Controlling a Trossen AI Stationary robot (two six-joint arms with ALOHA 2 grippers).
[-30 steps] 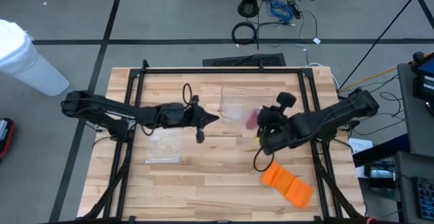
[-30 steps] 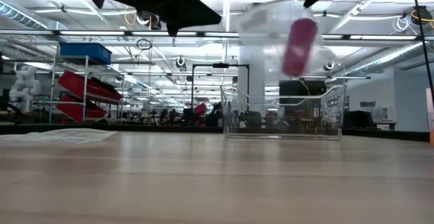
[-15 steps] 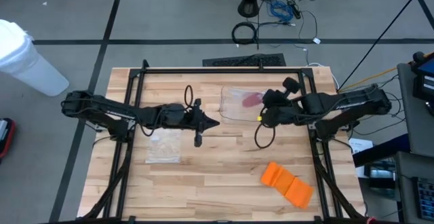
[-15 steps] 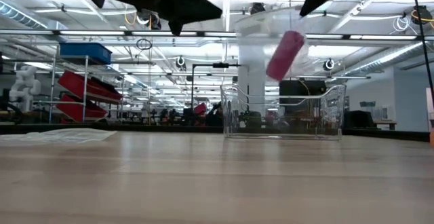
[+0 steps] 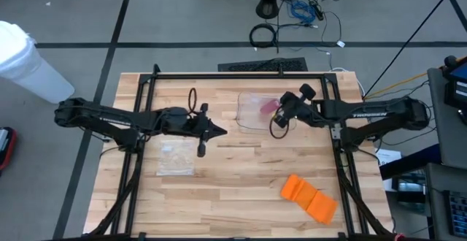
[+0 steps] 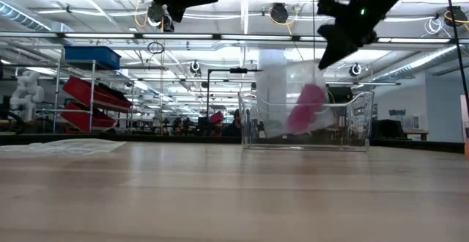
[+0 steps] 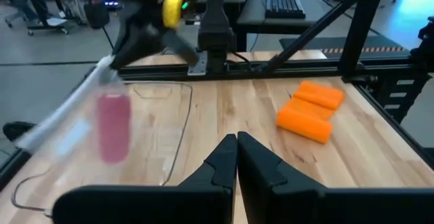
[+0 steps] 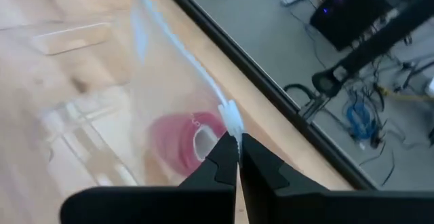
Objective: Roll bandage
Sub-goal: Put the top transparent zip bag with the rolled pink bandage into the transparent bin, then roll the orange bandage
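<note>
right hand (image 5: 278,114): fingers together, pinching the edge of a clear plastic bag (image 8: 163,68); sits over the far-right part of the table (image 5: 233,197), above the clear bin (image 6: 306,122).
bag contents: pink bandage roll (image 6: 305,108) hangs inside the bag just below the right hand, tilted, lower end dipping inside the bin walls in the low view; whether it touches the bin floor, can't tell.
roll axis: the right wrist view looks into the hollow core (image 8: 203,141), so the long axis runs roughly down and away from that hand, slanted, not level.
key relation: roll lies directly under and slightly ahead of the right hand, over the bin; right arm is far nearer than the left.
left hand (image 5: 219,131): fingers together, holding nothing; hovers near table centre, pointing toward the bin, well apart from the roll.
left wrist view: roll (image 7: 113,127) shows ahead and off to one side of the left hand (image 7: 236,157), bag film blurred around it.
other items: orange pack (image 5: 309,197) at the near-right of the table, flat clear packet (image 5: 175,160) near the left arm, both untouched.
judged step: lowering the bagged roll into the bin; the release looks not yet made.
risk: bag swinging, roll may catch the bin rim.
</note>
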